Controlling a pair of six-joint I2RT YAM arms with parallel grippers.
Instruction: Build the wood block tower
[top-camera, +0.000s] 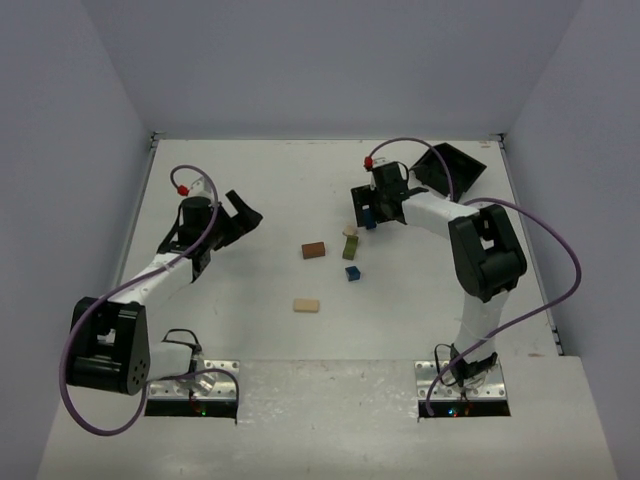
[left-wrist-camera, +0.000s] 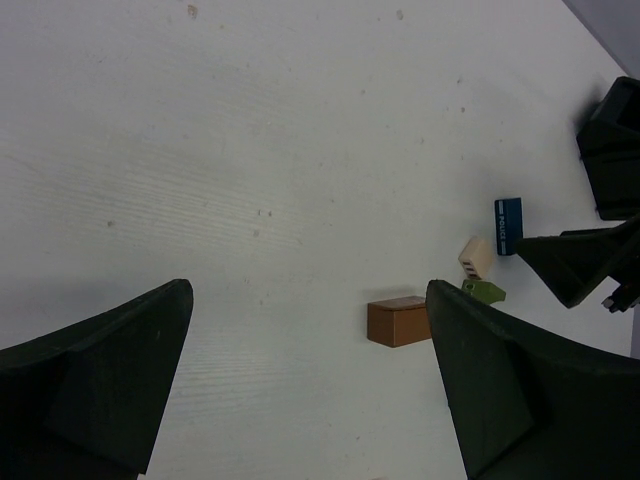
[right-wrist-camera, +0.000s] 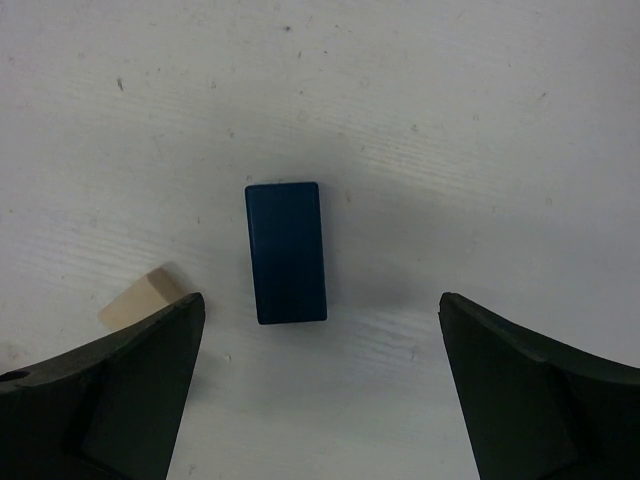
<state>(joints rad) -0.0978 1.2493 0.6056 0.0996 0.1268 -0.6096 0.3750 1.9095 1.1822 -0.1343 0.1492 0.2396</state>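
Black fingers (right-wrist-camera: 100, 400) of the right pincer (right-wrist-camera: 320, 305) frame the right wrist view. They are spread wide and grip nothing. A blue block (right-wrist-camera: 286, 252) lies flat on the tabletop (right-wrist-camera: 450, 120) between them, untouched.

By my reading the tower (top-camera: 350, 240) is not yet begun: a tan piece (top-camera: 349, 231) seems to lie beside an olive block (top-camera: 350, 249), at 7 o'clock from the blue block. Four other blocks are loose too: that blue one, a brown block (top-camera: 314, 250) at the olive block's 9 o'clock, a small blue block (top-camera: 353, 272) at its 6 o'clock, and a tan block (top-camera: 306, 305) at its 7 o'clock.

The left pincer (left-wrist-camera: 308, 290) is spread too and empty, hanging well off at 9 o'clock.

Only the top view shows the farther tan and small blue blocks, and the whole bin (top-camera: 450, 165) at 1 o'clock. The left wrist view alone shows white lettering on the blue block's side, too small to read with certainty. The right wrist view alone shows clear gaps either side of that block.
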